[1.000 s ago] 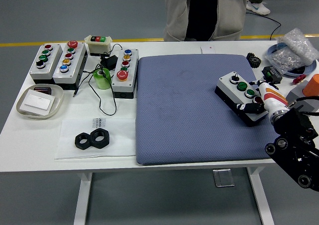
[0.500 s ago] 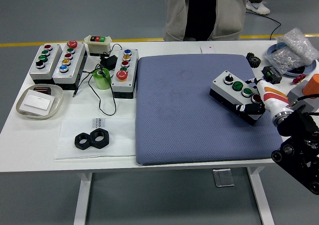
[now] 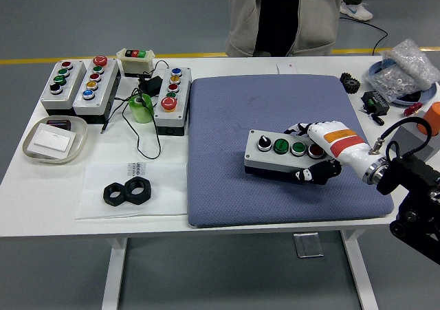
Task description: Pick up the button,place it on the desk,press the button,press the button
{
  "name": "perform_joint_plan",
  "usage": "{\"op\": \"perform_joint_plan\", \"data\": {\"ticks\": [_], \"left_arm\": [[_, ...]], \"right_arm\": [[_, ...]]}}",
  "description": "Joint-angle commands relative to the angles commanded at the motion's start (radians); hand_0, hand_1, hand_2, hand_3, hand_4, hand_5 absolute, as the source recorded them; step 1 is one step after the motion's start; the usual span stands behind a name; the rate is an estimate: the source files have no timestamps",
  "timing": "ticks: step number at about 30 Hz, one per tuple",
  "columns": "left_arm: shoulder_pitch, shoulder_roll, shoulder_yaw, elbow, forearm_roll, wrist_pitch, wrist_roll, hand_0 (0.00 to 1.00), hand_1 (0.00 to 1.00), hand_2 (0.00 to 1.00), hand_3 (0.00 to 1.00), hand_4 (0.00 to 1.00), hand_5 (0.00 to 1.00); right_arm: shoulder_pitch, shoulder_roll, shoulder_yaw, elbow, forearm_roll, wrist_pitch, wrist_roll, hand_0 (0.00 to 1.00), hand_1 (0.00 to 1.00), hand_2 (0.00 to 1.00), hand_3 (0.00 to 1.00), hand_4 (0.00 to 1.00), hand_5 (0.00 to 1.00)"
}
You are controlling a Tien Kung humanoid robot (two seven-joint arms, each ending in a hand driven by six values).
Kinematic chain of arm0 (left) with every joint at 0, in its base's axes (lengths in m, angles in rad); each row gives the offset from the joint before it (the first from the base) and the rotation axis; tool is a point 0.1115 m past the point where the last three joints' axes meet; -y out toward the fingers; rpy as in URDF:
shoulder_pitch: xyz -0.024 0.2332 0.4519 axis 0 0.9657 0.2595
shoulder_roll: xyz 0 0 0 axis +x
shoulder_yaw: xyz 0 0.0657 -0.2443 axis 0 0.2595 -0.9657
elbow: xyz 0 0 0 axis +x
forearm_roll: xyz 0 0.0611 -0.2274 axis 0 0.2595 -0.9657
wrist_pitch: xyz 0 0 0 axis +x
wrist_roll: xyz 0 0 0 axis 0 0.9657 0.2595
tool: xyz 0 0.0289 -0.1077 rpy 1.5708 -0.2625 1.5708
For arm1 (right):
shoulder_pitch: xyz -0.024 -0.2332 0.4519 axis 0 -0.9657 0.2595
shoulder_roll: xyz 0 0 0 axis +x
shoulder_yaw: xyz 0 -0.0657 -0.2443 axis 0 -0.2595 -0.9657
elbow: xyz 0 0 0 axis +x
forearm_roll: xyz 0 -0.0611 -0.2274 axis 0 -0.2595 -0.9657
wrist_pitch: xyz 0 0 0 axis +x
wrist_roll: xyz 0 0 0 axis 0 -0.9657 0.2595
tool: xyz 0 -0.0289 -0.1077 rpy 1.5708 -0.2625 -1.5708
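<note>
right hand (image 3: 317,153) gripping button box (image 3: 283,156), blue mat (image 3: 227,152) underneath

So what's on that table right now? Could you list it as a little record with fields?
holding: right hand grips the button box
box held above: blue mat
box buttons: one black knob, two green, one red
left of mat: three more button boxes, green tape roll, black nuts
far side: a person stands

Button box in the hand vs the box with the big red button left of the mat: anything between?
Head view: only bare blue mat between the held button box, gripped by the right hand, and the red-button box.
</note>
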Motion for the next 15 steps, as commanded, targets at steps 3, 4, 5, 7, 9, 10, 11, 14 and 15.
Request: {"op": "perform_joint_plan", "data": {"ticks": [3, 4, 5, 7, 9, 10, 11, 14, 15], "left_arm": [[0.000, 0.000, 0.001, 0.000, -0.001, 0.000, 0.000, 0.736, 0.827, 0.857, 0.824, 0.624, 0.998], [0.000, 0.000, 0.001, 0.000, -0.001, 0.000, 0.000, 0.736, 0.827, 0.857, 0.824, 0.624, 0.998], [0.000, 0.000, 0.000, 0.000, -0.001, 0.000, 0.000, 0.736, 0.827, 0.857, 0.823, 0.624, 0.998], [0.000, 0.000, 0.001, 0.000, -0.002, 0.000, 0.000, 0.736, 0.827, 0.857, 0.823, 0.624, 0.998], [0.000, -0.001, 0.002, 0.000, -0.004, 0.000, -0.001, 0.736, 0.827, 0.857, 0.823, 0.624, 0.998], [0.000, -0.001, 0.003, -0.001, -0.005, 0.000, -0.001, 0.736, 0.827, 0.857, 0.823, 0.624, 0.998], [0.000, -0.001, 0.004, -0.001, -0.006, 0.000, -0.001, 0.736, 0.827, 0.858, 0.824, 0.624, 0.998], [-0.001, 0.000, 0.006, -0.001, -0.008, 0.000, -0.001, 0.736, 0.827, 0.858, 0.824, 0.624, 0.998], [-0.001, 0.000, 0.006, -0.001, -0.008, 0.000, -0.001, 0.736, 0.827, 0.858, 0.824, 0.624, 0.998]], "right_arm": [[0.010, 0.000, -0.009, -0.010, -0.009, 0.027, 0.048, 0.426, 0.388, 0.432, 0.621, 0.768, 0.085], [0.014, 0.001, -0.012, -0.015, -0.017, 0.039, 0.058, 0.426, 0.388, 0.432, 0.621, 0.768, 0.085], [0.016, 0.002, -0.013, -0.018, -0.021, 0.046, 0.063, 0.434, 0.396, 0.438, 0.628, 0.782, 0.078], [0.021, 0.006, -0.015, -0.031, -0.018, 0.065, 0.070, 0.434, 0.396, 0.438, 0.628, 0.782, 0.078], [0.026, 0.012, -0.018, -0.047, -0.011, 0.081, 0.076, 0.434, 0.396, 0.438, 0.628, 0.782, 0.078], [0.027, 0.014, -0.019, -0.054, -0.009, 0.084, 0.078, 0.434, 0.396, 0.438, 0.628, 0.782, 0.078], [0.029, 0.016, -0.019, -0.061, -0.007, 0.088, 0.079, 0.440, 0.399, 0.442, 0.630, 0.780, 0.079], [0.032, 0.023, -0.015, -0.080, -0.004, 0.096, 0.082, 0.440, 0.399, 0.442, 0.630, 0.780, 0.079], [0.032, 0.025, -0.013, -0.085, -0.003, 0.097, 0.084, 0.440, 0.399, 0.442, 0.630, 0.780, 0.079]]}}
